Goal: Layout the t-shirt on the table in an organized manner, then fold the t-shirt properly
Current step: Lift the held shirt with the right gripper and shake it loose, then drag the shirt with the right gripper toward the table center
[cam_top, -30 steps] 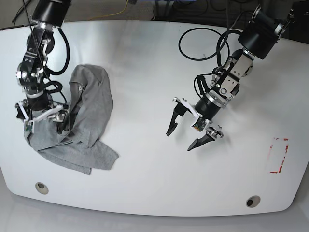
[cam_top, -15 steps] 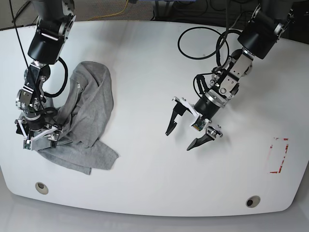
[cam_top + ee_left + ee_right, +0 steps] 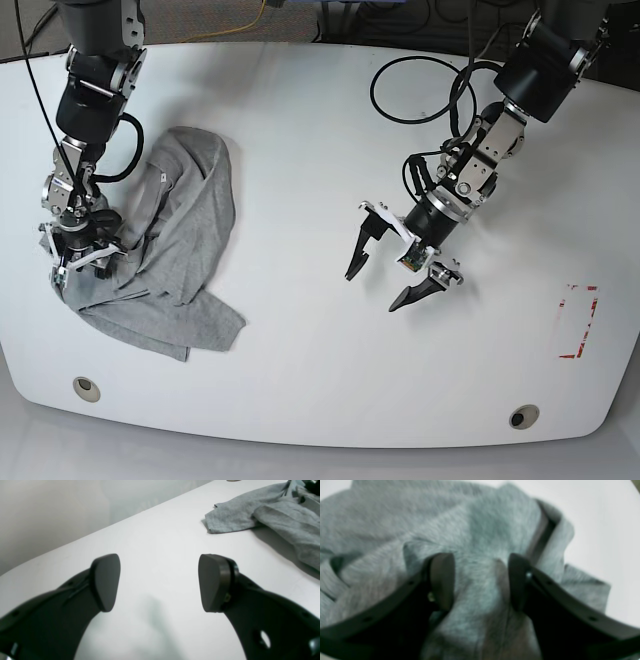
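Base view showed the t-shirt (image 3: 175,250) lying crumpled on the counter (image 3: 320,120), toward that view's left side. Its long axis ran from the far end of the heap, near my right arm, down to a flat corner of cloth nearest the counter's front edge, slanting slightly rightward in that view. I could make out no lettering, and could not tell which end was collar or hem.

My right fingers (image 3: 75,258) were down on the left edge of the shirt. From the right wrist view, my right fingers (image 3: 477,582) stood part-way apart with a ridge of grey cloth bunched between them; the picture was blurred, and I could not tell whether they had truly pinched it.

My left fingers (image 3: 397,273) hung over bare counter well apart from the shirt, tips pointing down toward the front edge. From the left wrist view they (image 3: 157,582) were spread wide with nothing between them, the shirt far off ahead.
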